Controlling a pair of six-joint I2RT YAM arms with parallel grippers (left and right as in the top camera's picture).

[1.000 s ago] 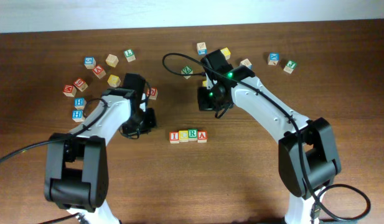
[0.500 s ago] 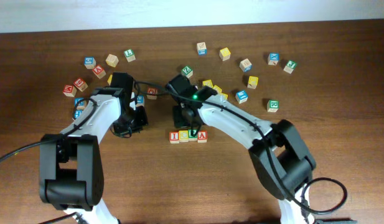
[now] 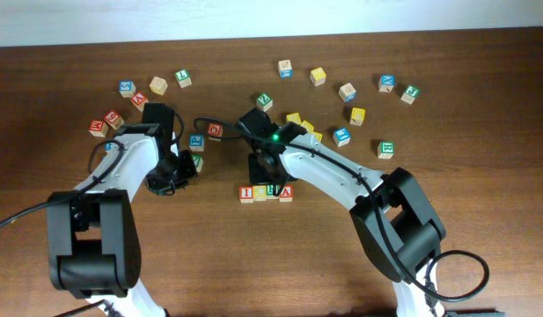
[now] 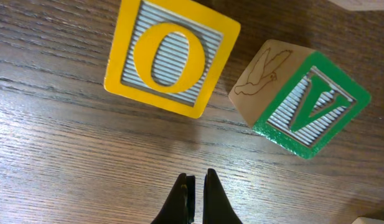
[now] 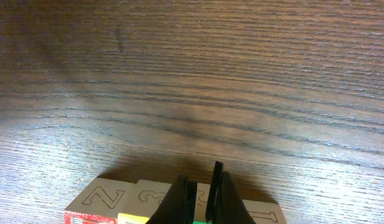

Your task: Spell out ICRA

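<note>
The four letter blocks sit in one short row on the brown worktop, close to the middle. Seen from above, the I block is at the 9 o'clock end. Next to it comes the C block, then the R block, and the A block is at the 3 o'clock end. The blocks touch side by side. The C and the R are partly hidden, so their letters are hard to read.

The right fingers hang over the row, just on its 12 o'clock side, above the C and the R. In the right wrist view the right fingers are clenched, with only a thin gap between them, and they grasp nothing. The tops of the row's blocks peek in at 6 o'clock in that view, right under the tips, and a bit of green shows in the gap.

The left fingers are well apart from the row, out at its 9 o'clock side. In the left wrist view the left fingers are clenched too and hold nothing. A yellow O block lies at 11 o'clock from the tips. A green V block lies at 1 o'clock, turned a little. These two blocks are near each other but do not touch.

Many other loose blocks are spread over the worktop from 10 o'clock round to 2 o'clock.
</note>
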